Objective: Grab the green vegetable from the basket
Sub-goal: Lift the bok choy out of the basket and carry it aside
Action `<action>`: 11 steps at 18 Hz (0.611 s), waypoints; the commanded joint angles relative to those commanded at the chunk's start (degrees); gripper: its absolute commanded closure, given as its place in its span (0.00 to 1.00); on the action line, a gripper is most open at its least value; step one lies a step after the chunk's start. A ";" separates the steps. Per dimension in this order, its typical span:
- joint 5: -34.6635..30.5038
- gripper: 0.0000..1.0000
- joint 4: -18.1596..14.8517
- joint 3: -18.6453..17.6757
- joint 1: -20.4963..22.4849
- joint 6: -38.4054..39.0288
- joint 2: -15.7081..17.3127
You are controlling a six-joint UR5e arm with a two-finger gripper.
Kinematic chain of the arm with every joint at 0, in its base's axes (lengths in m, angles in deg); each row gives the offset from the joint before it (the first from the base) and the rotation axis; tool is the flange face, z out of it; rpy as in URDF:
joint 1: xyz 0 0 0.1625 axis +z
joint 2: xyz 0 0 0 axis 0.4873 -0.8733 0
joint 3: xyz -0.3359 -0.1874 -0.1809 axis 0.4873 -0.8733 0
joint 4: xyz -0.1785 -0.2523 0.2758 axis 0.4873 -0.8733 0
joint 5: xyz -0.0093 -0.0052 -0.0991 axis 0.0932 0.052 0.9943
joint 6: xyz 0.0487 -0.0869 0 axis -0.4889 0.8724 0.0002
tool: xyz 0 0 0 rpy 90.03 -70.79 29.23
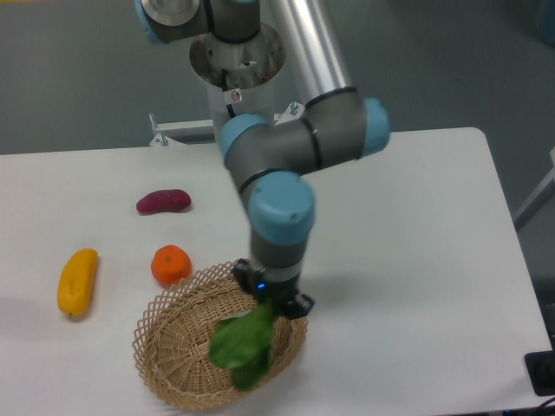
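The green vegetable (244, 344) hangs leaf-down above the right half of the basket (178, 347), lifted clear of its floor. My gripper (272, 302) points straight down and is shut on the vegetable's stem end, which the fingers hide. The tan wicker basket sits near the table's front edge and holds nothing else that I can see.
An orange (170, 264) lies just off the basket's upper left rim. A yellow oblong fruit (77, 281) rests at the far left and a purple sweet potato (163, 201) lies further back. The arm's base mount (236, 65) stands at the table's rear edge.
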 joint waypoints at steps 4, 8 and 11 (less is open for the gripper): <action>0.17 0.84 -0.26 0.09 6.50 -3.06 0.88; 0.35 0.84 -0.53 0.09 11.43 -9.92 1.23; 0.44 0.84 -0.61 0.00 14.86 -14.05 1.23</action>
